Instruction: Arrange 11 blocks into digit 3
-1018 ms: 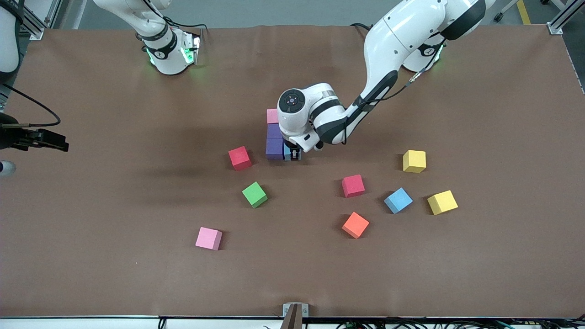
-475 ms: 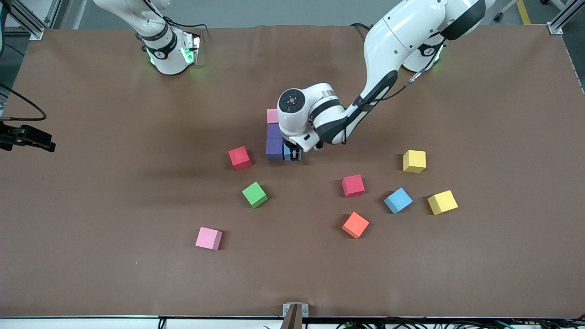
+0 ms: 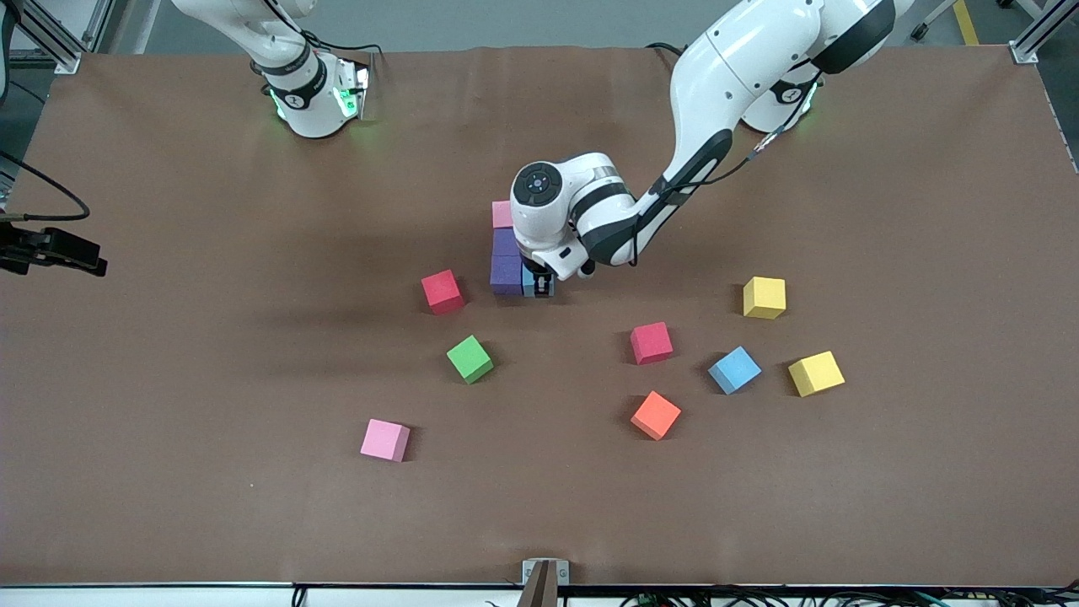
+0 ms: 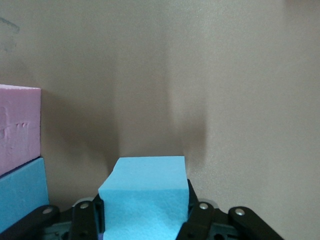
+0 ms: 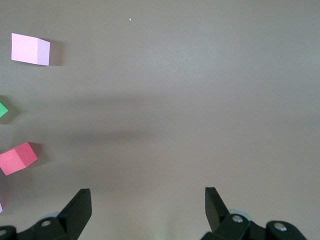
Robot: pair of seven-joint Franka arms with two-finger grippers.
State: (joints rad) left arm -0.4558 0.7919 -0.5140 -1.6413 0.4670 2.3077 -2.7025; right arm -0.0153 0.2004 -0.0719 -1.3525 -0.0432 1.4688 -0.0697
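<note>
My left gripper (image 3: 539,287) is shut on a light blue block (image 4: 145,192), low over the table beside the nearer of two purple blocks (image 3: 507,274). These purple blocks form a column with a pink block (image 3: 502,214). Another light blue block (image 4: 22,192) touches a pink block (image 4: 17,127) in the left wrist view; the arm hides it from the front camera. Loose blocks lie nearer the camera: red (image 3: 442,292), green (image 3: 469,358), pink (image 3: 385,440), red (image 3: 652,343), orange (image 3: 656,415), light blue (image 3: 734,370). My right gripper (image 5: 147,200) hangs open and empty over bare table at the right arm's end.
Two yellow cubes (image 3: 764,297) (image 3: 816,373) sit toward the left arm's end of the table, near the loose light blue block. The left arm's wrist (image 3: 573,215) hangs over the joined blocks. Brown matting (image 3: 211,506) covers the table.
The right gripper has drawn back a little toward the table's edge at the right arm's end. The left gripper and its light blue block have stayed in place.
</note>
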